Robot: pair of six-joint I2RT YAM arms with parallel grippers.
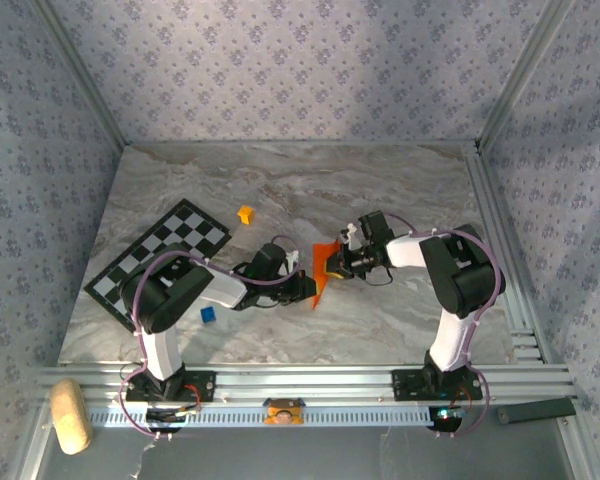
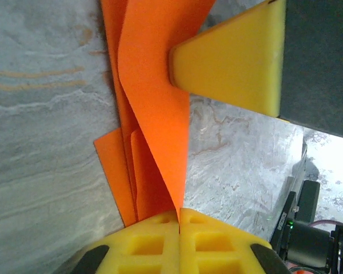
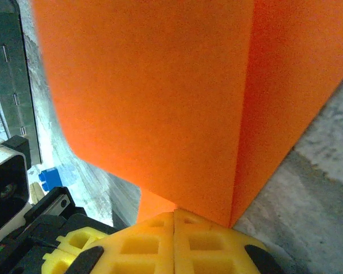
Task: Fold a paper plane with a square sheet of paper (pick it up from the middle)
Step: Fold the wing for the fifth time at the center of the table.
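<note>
The square sheet of paper (image 1: 322, 268) is bright orange, creased and folded into several layers, and stands on edge above the marble table between the two grippers. My left gripper (image 1: 305, 288) is shut on its lower edge. In the left wrist view the yellow jaws (image 2: 179, 214) pinch one layer of the paper (image 2: 154, 85), and other layers hang loose to the left. My right gripper (image 1: 333, 262) is shut on the opposite side. In the right wrist view its jaws (image 3: 175, 216) meet on the paper (image 3: 160, 97) beside a sharp vertical crease.
A black-and-white checkered board (image 1: 160, 258) lies at the left. A yellow-orange cube (image 1: 245, 213) sits behind the grippers and a blue cube (image 1: 208, 314) lies by the left arm. Metal rails (image 1: 500, 230) border the table's right side. A cork roll (image 1: 69, 415) lies off the front left.
</note>
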